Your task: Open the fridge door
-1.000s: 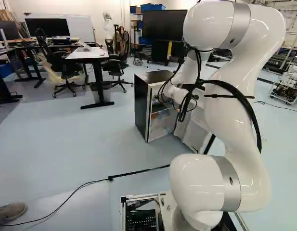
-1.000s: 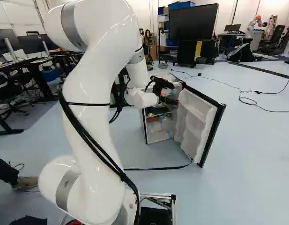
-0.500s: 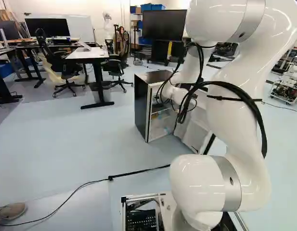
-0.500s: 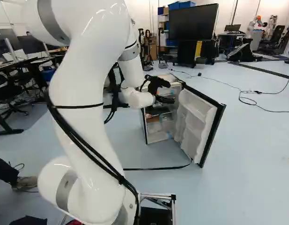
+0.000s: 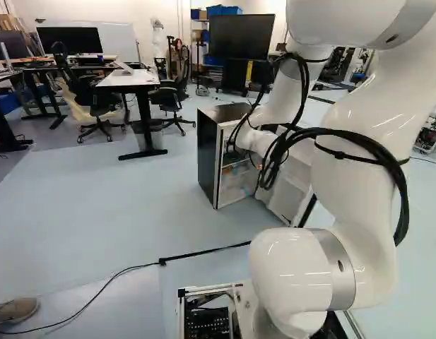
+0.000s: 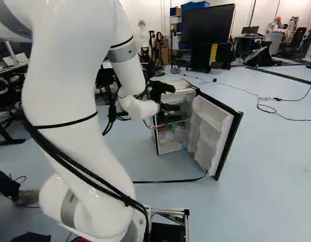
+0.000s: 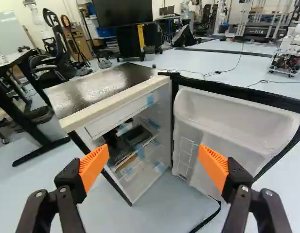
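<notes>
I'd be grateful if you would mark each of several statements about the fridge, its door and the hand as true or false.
1. The fridge door stands open. True.
2. The hand is gripping the fridge door. False: its fingers stand wide apart and grip nothing.
3. The inner side of the fridge door has a white bin. True.
4. The fridge stands on a table. False: it stands on the floor.
5. A large black screen stands beyond the fridge. True.
</notes>
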Tool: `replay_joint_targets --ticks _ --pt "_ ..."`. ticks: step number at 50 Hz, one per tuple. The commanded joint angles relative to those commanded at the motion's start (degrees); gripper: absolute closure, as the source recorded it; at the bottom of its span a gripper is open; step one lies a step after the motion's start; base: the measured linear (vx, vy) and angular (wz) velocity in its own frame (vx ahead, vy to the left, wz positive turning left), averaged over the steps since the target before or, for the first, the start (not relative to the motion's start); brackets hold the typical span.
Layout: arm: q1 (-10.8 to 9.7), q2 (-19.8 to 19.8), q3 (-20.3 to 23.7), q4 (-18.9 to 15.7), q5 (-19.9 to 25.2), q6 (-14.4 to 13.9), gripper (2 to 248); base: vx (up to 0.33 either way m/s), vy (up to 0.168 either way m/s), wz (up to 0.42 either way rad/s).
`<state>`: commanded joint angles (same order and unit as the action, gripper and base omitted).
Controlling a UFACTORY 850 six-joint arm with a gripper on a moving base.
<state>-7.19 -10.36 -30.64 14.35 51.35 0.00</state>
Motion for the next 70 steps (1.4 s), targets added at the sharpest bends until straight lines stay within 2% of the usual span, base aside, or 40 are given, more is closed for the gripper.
replay_joint_targets --ticks 32,51,70 --pt "4.15 15.21 14.80 -8.28 -0.78 0.00 3 0.000 0.000 0.000" --pt "5.79 21.23 20.66 -11.56 -1.09 0.00 3 0.000 0.000 0.000" --pt "6.80 24.95 24.27 -13.58 -1.27 0.00 3 0.000 0.000 0.000"
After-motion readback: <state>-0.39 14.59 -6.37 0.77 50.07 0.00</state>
